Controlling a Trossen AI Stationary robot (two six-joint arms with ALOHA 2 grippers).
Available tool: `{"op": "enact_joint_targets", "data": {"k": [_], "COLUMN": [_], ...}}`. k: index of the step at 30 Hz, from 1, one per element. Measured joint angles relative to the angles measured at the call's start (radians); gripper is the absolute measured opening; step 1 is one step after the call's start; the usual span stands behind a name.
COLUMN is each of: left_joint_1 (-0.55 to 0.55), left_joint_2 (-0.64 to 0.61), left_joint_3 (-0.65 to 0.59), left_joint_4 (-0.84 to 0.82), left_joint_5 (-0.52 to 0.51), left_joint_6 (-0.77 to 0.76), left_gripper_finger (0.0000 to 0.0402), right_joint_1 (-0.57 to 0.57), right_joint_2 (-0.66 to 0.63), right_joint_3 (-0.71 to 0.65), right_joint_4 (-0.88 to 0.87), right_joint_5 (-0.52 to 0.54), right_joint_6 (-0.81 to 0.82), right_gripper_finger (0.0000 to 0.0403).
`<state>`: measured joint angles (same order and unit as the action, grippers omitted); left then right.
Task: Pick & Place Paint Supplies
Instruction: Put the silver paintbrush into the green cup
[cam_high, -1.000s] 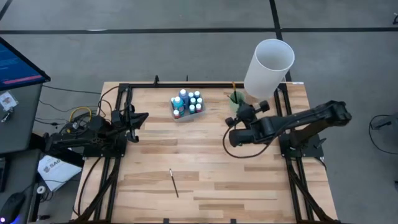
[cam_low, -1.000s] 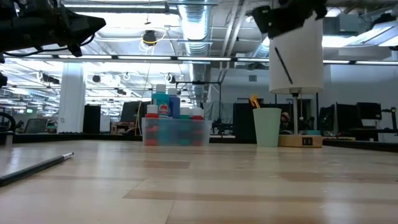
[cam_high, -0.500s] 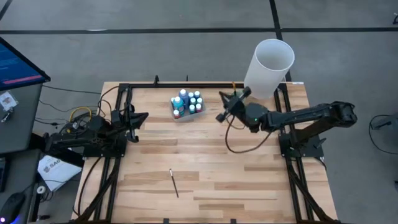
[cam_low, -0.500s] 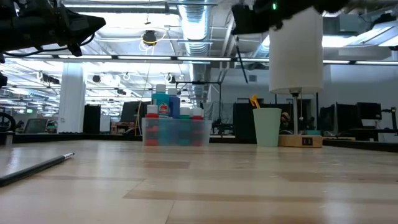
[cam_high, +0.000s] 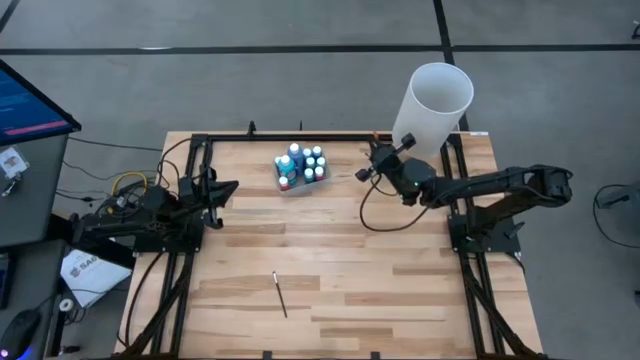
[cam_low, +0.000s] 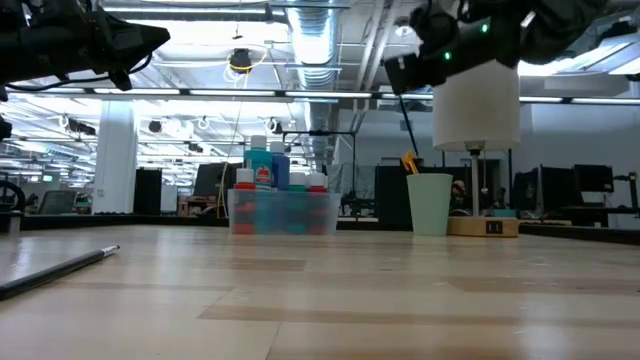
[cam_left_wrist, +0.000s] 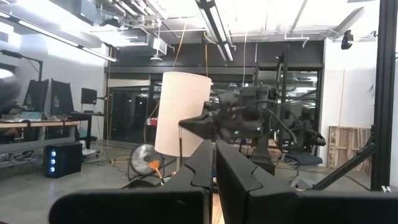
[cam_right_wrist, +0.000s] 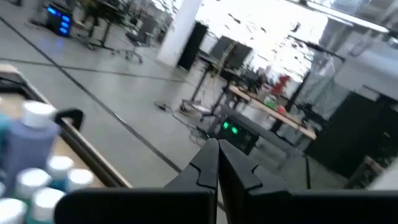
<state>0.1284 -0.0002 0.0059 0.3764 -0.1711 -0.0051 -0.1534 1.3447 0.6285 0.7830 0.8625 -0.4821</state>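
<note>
Between right gripper (cam_low: 400, 72) fingers: brush (cam_low: 407, 118), hanging.

The tray of paint bottles (cam_high: 301, 166) sits left of the cup (cam_low: 429, 203); one brush (cam_high: 280, 294) lies near the table's front.

Both grippers closed: left (cam_high: 232, 187) parked, right (cam_high: 366, 172) raised.

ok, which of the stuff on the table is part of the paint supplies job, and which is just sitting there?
Job:
- paint bottles in the clear box
- brush lying on the table
- brush held by the right gripper
- orange brush in the cup
- pale green cup

Just sitting there:
- tall white cylinder
</note>
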Motion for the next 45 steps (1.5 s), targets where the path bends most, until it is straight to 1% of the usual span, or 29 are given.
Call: {"op": "enact_joint_targets", "data": {"k": [4, 9, 12, 21, 24, 28, 35, 38, 42, 45], "left_joint_1": [0.0, 0.0, 0.0, 0.0, 0.0, 0.0, 0.0, 0.0, 0.0, 0.0], "left_joint_2": [0.0, 0.0, 0.0, 0.0, 0.0, 0.0, 0.0, 0.0, 0.0, 0.0], "left_joint_3": [0.0, 0.0, 0.0, 0.0, 0.0, 0.0, 0.0, 0.0, 0.0, 0.0], "left_joint_4": [0.001, 0.001, 0.001, 0.005, 0.008, 0.008, 0.009, 0.009, 0.01, 0.01], "left_joint_5": [0.0, 0.0, 0.0, 0.0, 0.0, 0.0, 0.0, 0.0, 0.0, 0.0], "left_joint_6": [0.0, 0.0, 0.0, 0.0, 0.0, 0.0, 0.0, 0.0, 0.0, 0.0], "left_gripper_finger": [0.0002, 0.0002, 0.0002, 0.0002, 0.0002, 0.0002, 0.0002, 0.0002, 0.0002, 0.0002], "right_joint_1": [-0.032, -0.079, -0.095, -0.082, -0.083, -0.085, -0.083, -0.06, -0.014, 0.047], "right_joint_2": [0.02, 0.018, 0.019, 0.019, 0.019, 0.019, 0.019, 0.019, 0.019, 0.019], "right_joint_3": [-0.04, -0.08, -0.093, -0.094, -0.094, -0.094, -0.094, -0.084, -0.042, 0.026], "right_joint_4": [-0.007, -0.001, 0.011, -0.01, -0.028, -0.046, -0.043, -0.046, -0.072, -0.177], "right_joint_5": [0.004, -0.006, -0.008, -0.028, -0.03, -0.026, -0.025, -0.014, 0.082, 0.131], "right_joint_6": [0.036, 0.118, 0.125, 0.128, 0.153, 0.17, 0.17, 0.167, 0.168, 0.257], "right_gripper_finger": [0.0, 0.0, 0.0, 0.0, 0.0003, 0.0022, 0.0079, 0.0099, 0.0119, 0.0131]}}
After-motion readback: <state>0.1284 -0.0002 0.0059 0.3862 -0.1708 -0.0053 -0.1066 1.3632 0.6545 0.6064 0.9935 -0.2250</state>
